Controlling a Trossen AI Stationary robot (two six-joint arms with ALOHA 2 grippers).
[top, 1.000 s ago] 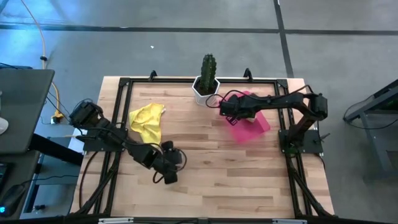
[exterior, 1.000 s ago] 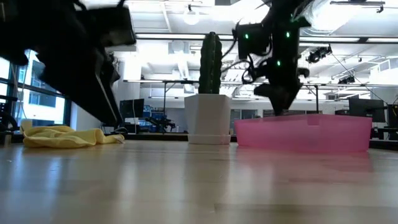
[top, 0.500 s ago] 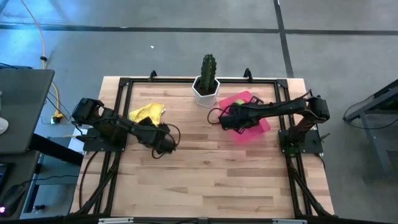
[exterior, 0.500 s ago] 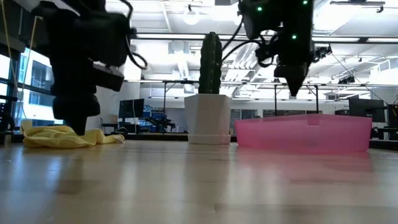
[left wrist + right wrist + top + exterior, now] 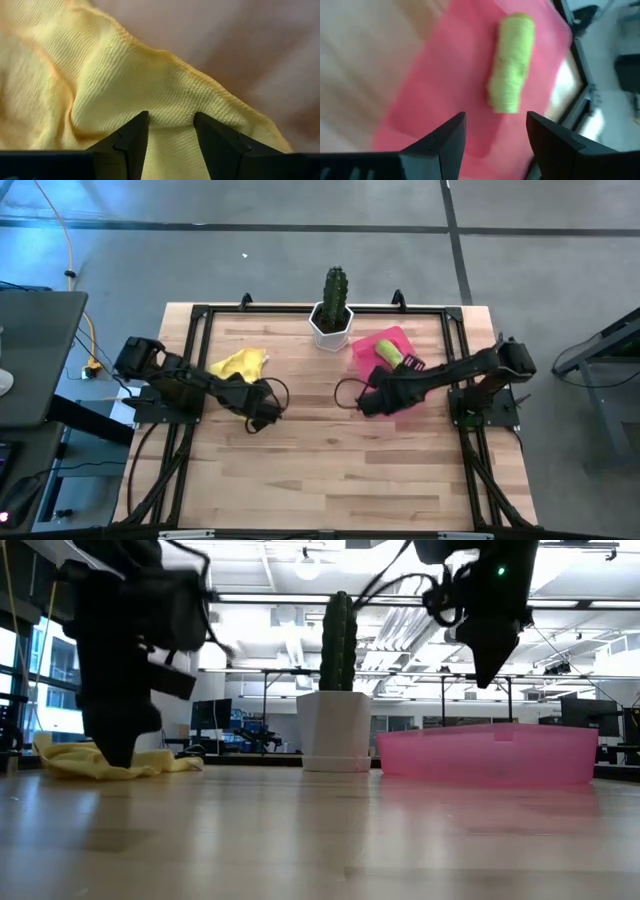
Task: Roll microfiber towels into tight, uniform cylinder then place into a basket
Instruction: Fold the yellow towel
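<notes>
The right gripper (image 5: 366, 406) has come away from the basket (image 5: 366, 346) in the last second: a second ago it hung over the pink tray, and now it sits off the tray's 7 o'clock corner in the high view, lifted above the table in the low view. It leaves behind the green towel (image 5: 388, 352), rolled into a cylinder and lying inside the basket; in the right wrist view the roll (image 5: 511, 62) lies well beyond the fingertips, on the pink floor. The right jaws stand wide and hold nothing. By my reading, one towel is done and delivered.

Over the same second the left gripper (image 5: 255, 413) has moved a short way from just below and left of table centre in the high view to the yellow towel (image 5: 236, 364), which lies crumpled and unrolled on the wood at about 10 o'clock from table centre, well apart from the basket and at 9 o'clock of the cactus pot (image 5: 331, 324). The gripper is now at the towel's 4 o'clock corner. In the left wrist view its jaws stand open, with a raised fold of the yellow cloth (image 5: 150, 90) just ahead between the tips; nothing is pinched yet. In the low view the left arm reaches down to the towel's edge

The yellow towel looks next for rolling
</notes>
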